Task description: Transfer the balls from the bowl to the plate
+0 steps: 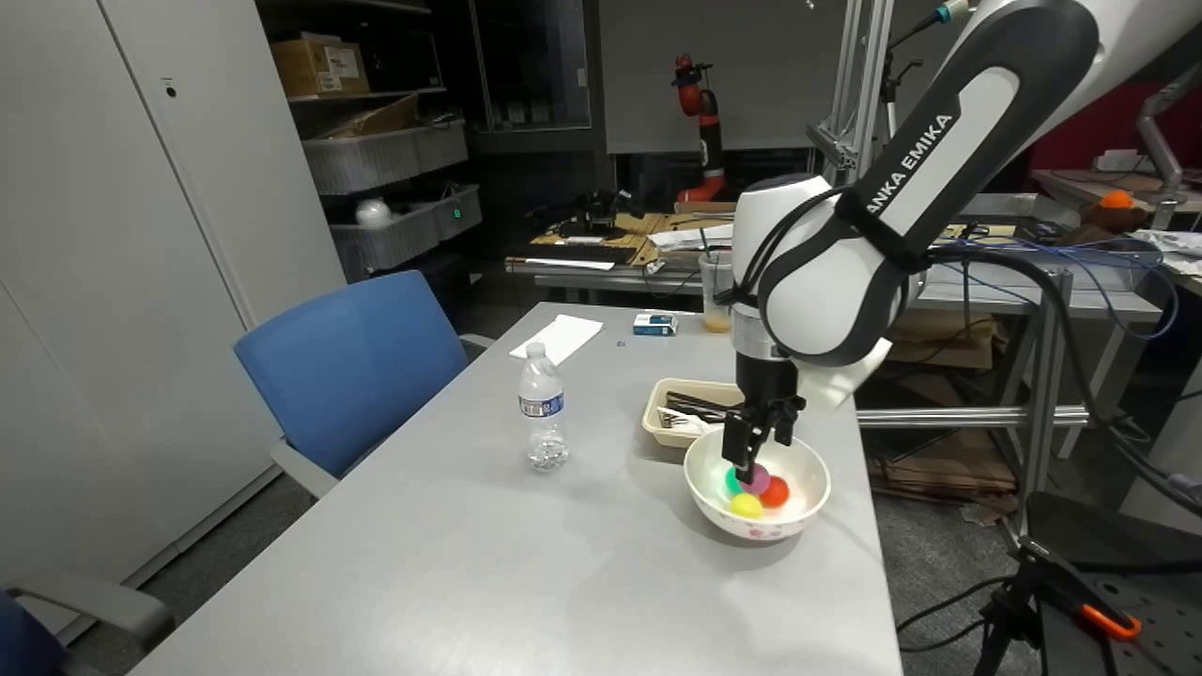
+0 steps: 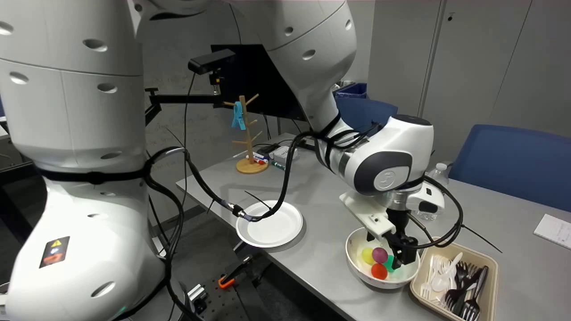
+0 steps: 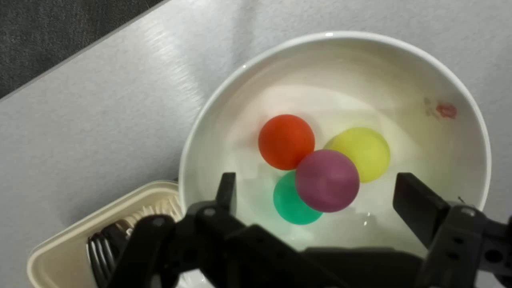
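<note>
With my pincer (image 3: 318, 190) spread wide and empty over the bowl (image 3: 352, 60) near the table (image 2: 321, 223) edge facing my base (image 2: 84, 249), I judge the purple ball (image 3: 328, 182) inside, seemingly atop the red ball (image 3: 286, 142), yellow ball (image 3: 365, 154) and green ball (image 3: 291, 206), light, firm and slippery, best pinched across its middle.

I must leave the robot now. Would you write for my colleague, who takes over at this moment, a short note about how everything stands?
Fingers: open, holding nothing; in the wrist view, one shows on either side of the purple ball.
Bowl: beside the cutlery tray; contains the red ball, yellow ball, green ball and, seemingly on top, the purple ball.
Plate: near the edge of the table, in an exterior view.
Done: no ball is on the plate yet.
Left: all four, from bowl to plate.
</note>
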